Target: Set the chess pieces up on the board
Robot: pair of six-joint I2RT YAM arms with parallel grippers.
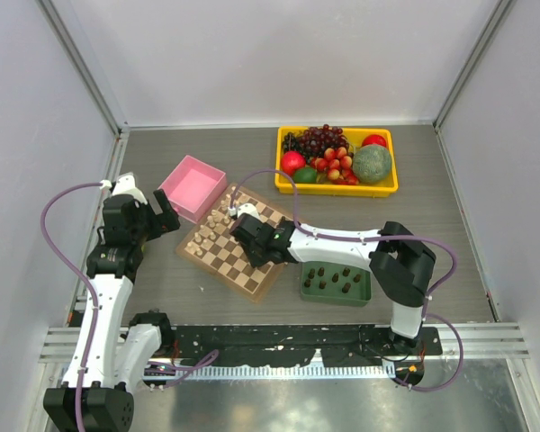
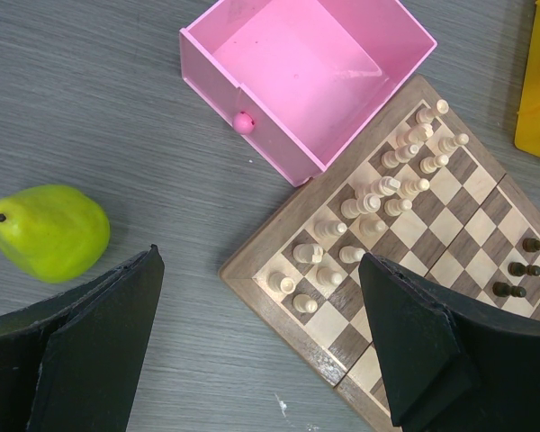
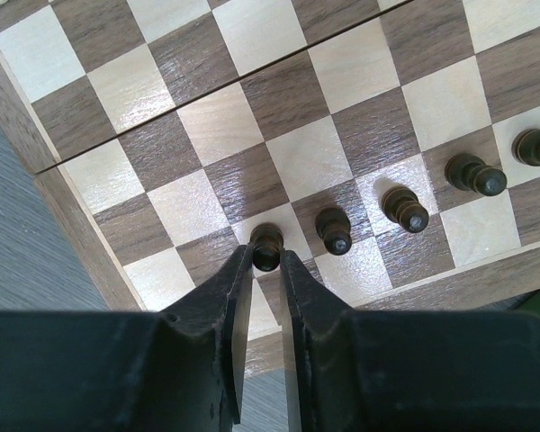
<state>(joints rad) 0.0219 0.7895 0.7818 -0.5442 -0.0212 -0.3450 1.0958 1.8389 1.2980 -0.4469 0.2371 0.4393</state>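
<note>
Looking down from above, you see the right gripper reaching over the board, while most dark pieces sit in the green tray; the left gripper hovers beside the pink box. Your left wrist camera shows its fingers spread wide, holding nothing (a pear lies nearby). Your right wrist camera shows the fingers pinched on a dark pawn standing in the board's second row, others lined up beside it.

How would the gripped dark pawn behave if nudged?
The dark pawn stands slim on a small foot, so it probably tips easily. Its rounded body would likely roll once toppled. Tiny in the right gripper, so probably light.
</note>
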